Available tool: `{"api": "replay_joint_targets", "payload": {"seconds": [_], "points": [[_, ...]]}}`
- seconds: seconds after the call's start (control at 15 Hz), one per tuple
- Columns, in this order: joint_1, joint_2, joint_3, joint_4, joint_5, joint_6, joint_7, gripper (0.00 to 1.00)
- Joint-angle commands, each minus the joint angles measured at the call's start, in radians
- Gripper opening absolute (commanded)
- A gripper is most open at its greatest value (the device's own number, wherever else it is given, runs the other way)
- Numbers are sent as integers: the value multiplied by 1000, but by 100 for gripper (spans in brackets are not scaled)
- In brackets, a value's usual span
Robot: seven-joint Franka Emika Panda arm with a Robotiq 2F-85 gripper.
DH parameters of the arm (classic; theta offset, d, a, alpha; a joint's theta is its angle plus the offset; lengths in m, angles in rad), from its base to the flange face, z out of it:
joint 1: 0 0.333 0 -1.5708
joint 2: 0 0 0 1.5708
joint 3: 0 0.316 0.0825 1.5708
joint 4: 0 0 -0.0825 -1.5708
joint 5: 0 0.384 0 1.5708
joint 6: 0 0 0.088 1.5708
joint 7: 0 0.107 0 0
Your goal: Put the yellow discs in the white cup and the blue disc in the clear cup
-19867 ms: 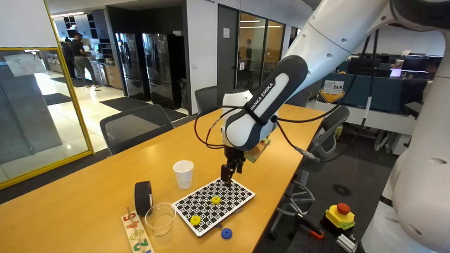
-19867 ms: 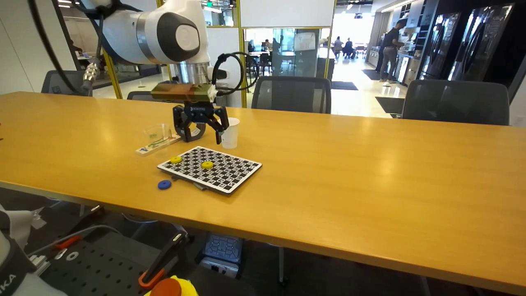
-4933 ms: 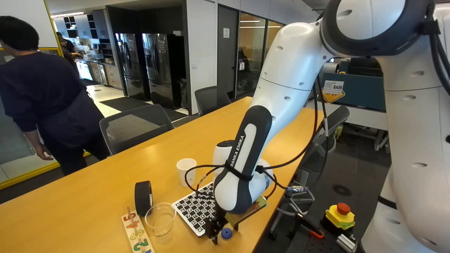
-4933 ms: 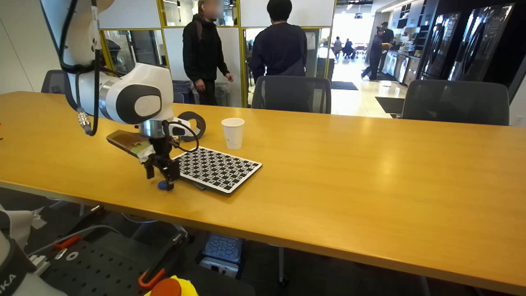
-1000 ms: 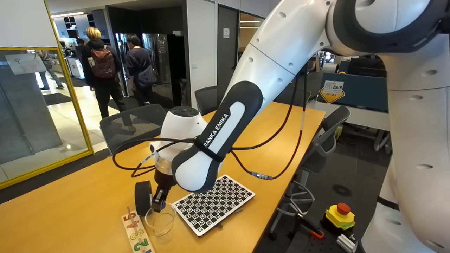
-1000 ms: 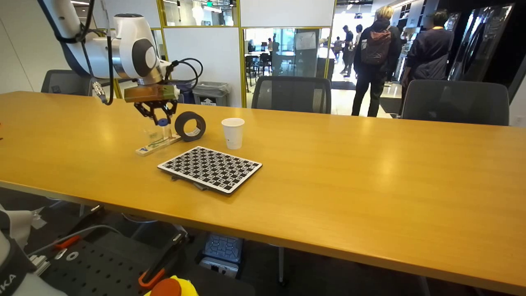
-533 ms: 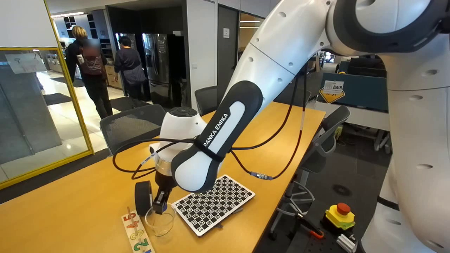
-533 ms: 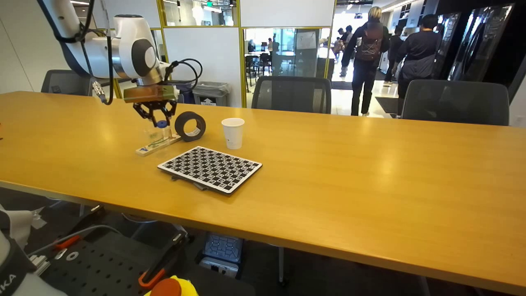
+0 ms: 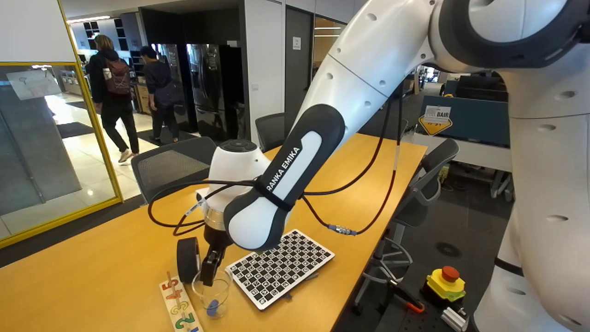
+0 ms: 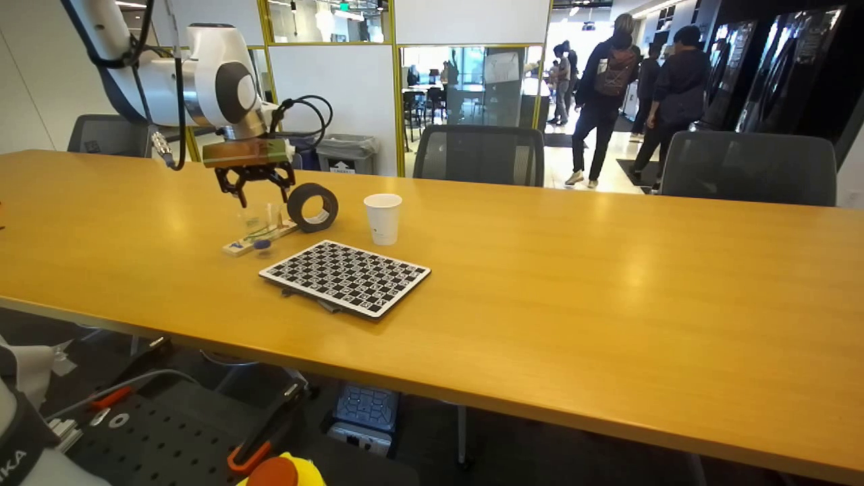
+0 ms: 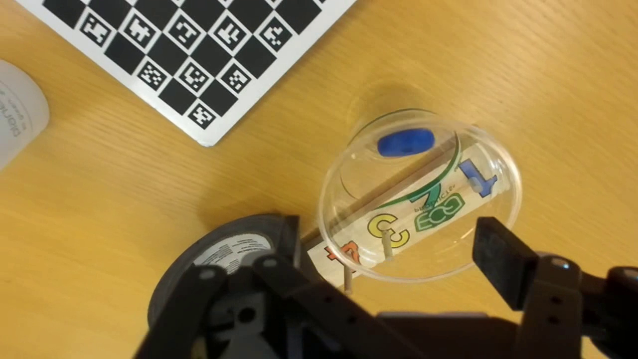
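The blue disc (image 9: 212, 308) lies low inside the clear cup (image 9: 224, 291), tilted. It also shows through the cup in the wrist view (image 11: 406, 142). My gripper (image 11: 391, 249) is open and empty, its fingers (image 11: 501, 262) wide apart above the clear cup's rim. In an exterior view the gripper (image 10: 266, 199) hangs just above the clear cup (image 10: 252, 220). The white cup (image 10: 383, 221) stands upright on the table. It shows in part at the left of the wrist view (image 11: 17, 117) and is hidden by the arm in an exterior view. The yellow discs do not show; the white cup's inside is hidden.
A black tape roll (image 10: 312, 208) stands on edge beside the clear cup. A wooden number board (image 9: 179, 304) with pegs lies beside the cup. A checkerboard panel (image 10: 345, 278) lies on the table. Chairs stand along the table; people walk behind.
Yellow discs lay on the checkerboard about 20 s ago; by 5 s ago they no longer show. The blue disc went from table to gripper; now the gripper has opened and the disc dropped into the clear cup.
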Motion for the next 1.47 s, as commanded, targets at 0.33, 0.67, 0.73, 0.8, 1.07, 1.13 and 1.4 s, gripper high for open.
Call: {"api": "replay_joint_targets", "payload": {"seconds": [0.33,0.67,0.73,0.8,1.07,1.13,1.4], "points": [[15,-415,-144,-146,-165,-362,191,100],[-25,-700,-153,-254,-68,-638,80,100],[-25,-750,-163,-273,-47,-673,54,100],[-23,-799,-175,-302,-26,-691,27,100],[-23,-982,-238,-403,28,-732,-50,100],[-25,-1020,-254,-426,36,-729,-64,100],[-38,-1116,-307,-475,33,-755,-104,100]]}}
